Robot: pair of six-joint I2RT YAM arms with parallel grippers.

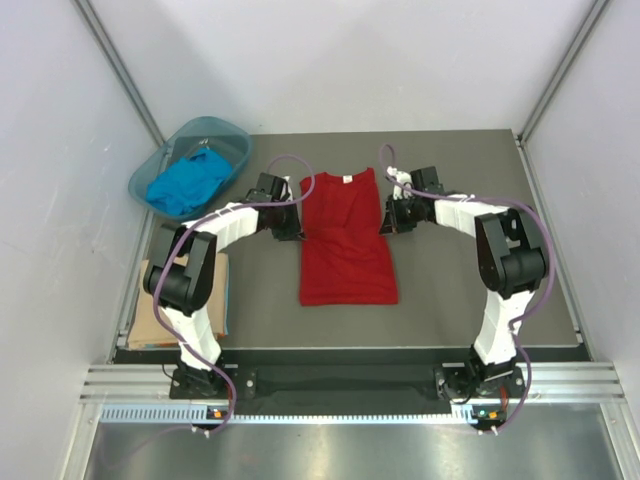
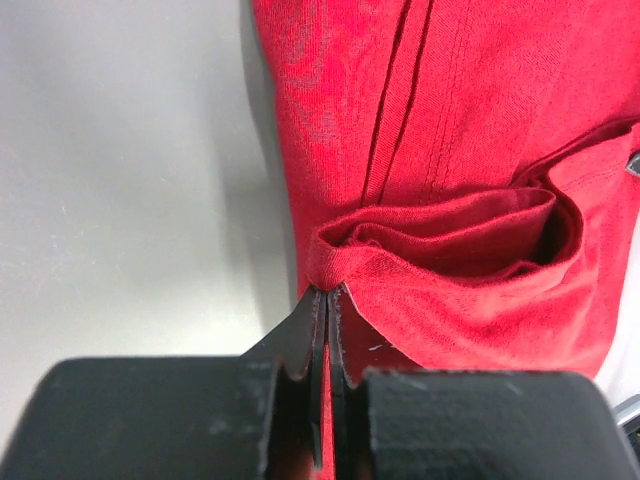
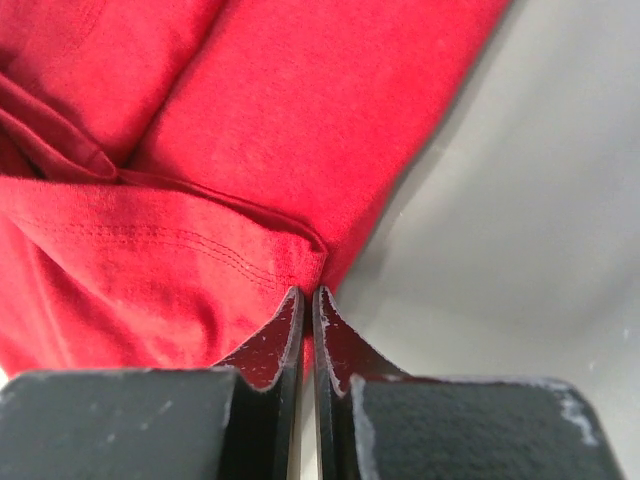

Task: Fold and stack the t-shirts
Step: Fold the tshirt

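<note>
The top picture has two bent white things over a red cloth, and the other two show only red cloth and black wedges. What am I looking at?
Those bent things are two robot arms, the left arm and the right arm, bolted at the near edge of a table. The top picture comes from a fixed camera above and behind them. The other two come from a small camera on each wrist, and the black wedges are that arm's two fingers. A red t-shirt lies flat on the table, collar away from the arms. A blue t-shirt is bunched in a teal basin at the far left, and some tan cloth lies by the left arm. The left gripper and right gripper are both shut, each pinching a fold of the red t-shirt.
</note>
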